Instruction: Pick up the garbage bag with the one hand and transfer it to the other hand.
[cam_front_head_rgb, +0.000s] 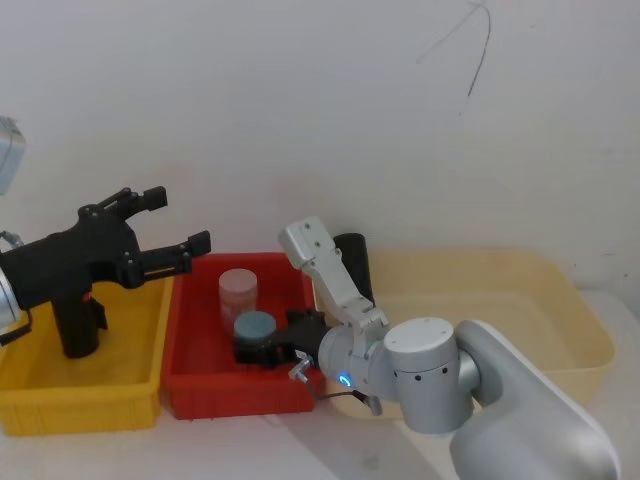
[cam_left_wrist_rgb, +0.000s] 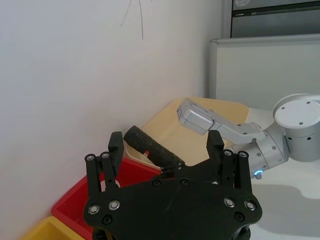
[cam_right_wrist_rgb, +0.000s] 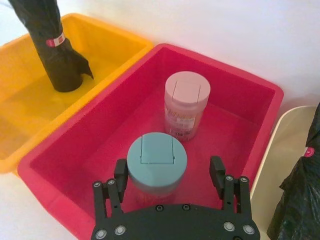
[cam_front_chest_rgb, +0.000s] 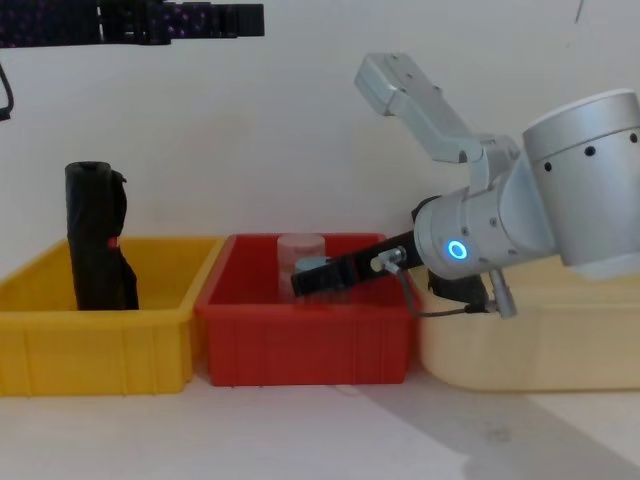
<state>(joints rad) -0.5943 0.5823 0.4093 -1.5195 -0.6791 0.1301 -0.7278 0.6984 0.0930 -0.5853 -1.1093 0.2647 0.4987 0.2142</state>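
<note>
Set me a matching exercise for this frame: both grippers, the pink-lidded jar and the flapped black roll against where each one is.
A. left gripper
B. right gripper
C. pink-lidded jar
D. black roll with a loose flap

1. standing in the yellow bin
2. raised in the air, open
3. upright in the red bin
4. open, astride the blue-lidded jar

Pairs: A-2, B-4, C-3, D-1

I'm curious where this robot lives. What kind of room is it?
Probably a robot test room or lab, not a home. Three plastic bins sit in a row against a bare white wall: a yellow bin, a red bin and a cream bin.
</note>
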